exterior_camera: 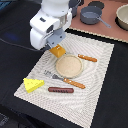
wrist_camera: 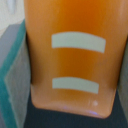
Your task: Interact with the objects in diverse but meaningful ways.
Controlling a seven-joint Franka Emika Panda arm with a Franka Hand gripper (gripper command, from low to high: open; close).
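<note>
My gripper (exterior_camera: pixel 56 50) is shut on the orange ridged bread-like block (exterior_camera: pixel 58 51) and holds it just above the striped placemat (exterior_camera: pixel 102 75), at the edge of a round tan plate (exterior_camera: pixel 68 65). In the wrist view the orange block (wrist_camera: pixel 72 60) with two pale bars fills the picture between grey-and-teal fingers (wrist_camera: pixel 14 80). The yellow holed cheese wedge (exterior_camera: pixel 33 84) lies near the mat's front left corner. The thin brown sausage (exterior_camera: pixel 60 90) lies beside it. The dark grey long-handled pan (exterior_camera: pixel 91 16) sits at the back. The light blue cup is out of view.
An orange-handled fork (exterior_camera: pixel 70 81) lies in front of the plate and an orange-handled knife (exterior_camera: pixel 87 58) to the plate's right in the exterior view. A beige bowl (exterior_camera: pixel 122 16) stands at the back right. A black surface surrounds the mat.
</note>
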